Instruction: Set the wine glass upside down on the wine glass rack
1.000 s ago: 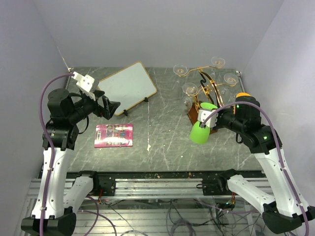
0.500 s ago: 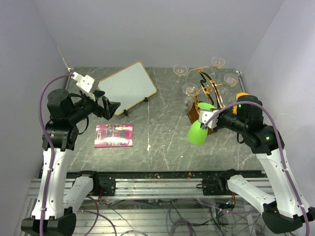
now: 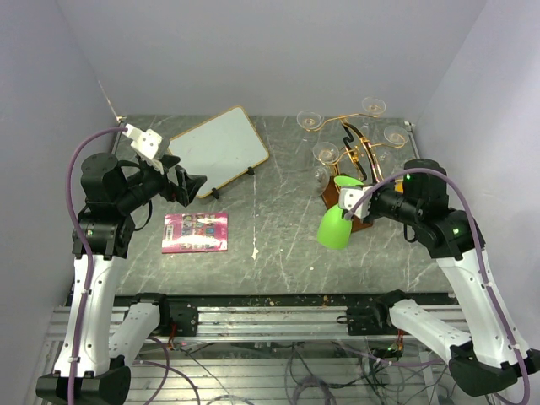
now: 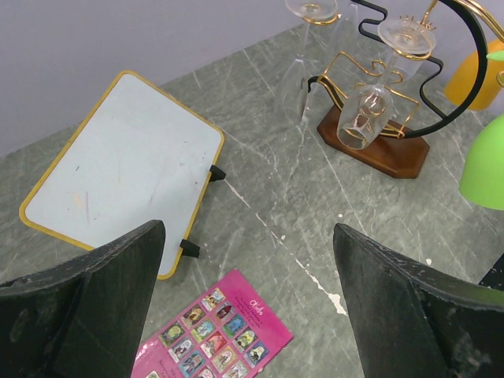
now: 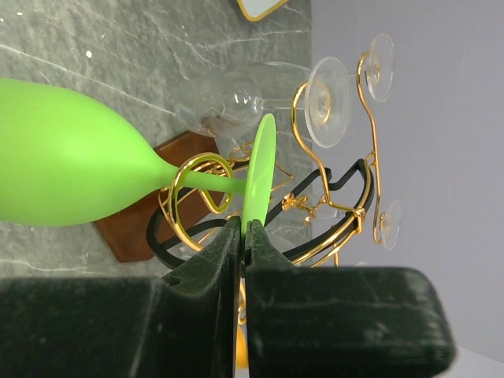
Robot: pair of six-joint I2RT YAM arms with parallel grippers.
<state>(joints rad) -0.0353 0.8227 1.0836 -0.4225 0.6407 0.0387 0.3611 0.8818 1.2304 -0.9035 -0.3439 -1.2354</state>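
Observation:
My right gripper (image 3: 353, 196) is shut on the foot of a green wine glass (image 3: 335, 226). It holds the glass tilted, bowl toward the near left, just in front of the wine glass rack (image 3: 348, 119). In the right wrist view the fingertips (image 5: 242, 224) pinch the rim of the foot of the green glass (image 5: 63, 161). The stem lies across a gold wire loop of the rack (image 5: 187, 167); I cannot tell whether they touch. My left gripper (image 3: 196, 184) is open and empty, high above the left of the table, also seen in its wrist view (image 4: 248, 232).
Several clear glasses (image 3: 326, 153) hang upside down on the rack, whose wooden base (image 4: 378, 146) stands at the back right. A white board (image 3: 218, 150) lies at the back centre. A pink card (image 3: 195, 232) lies at the left. An orange object (image 4: 480, 71) stands to the right of the rack.
My right gripper has moved the green glass a little to the left along the front of the rack. The left arm has not moved.

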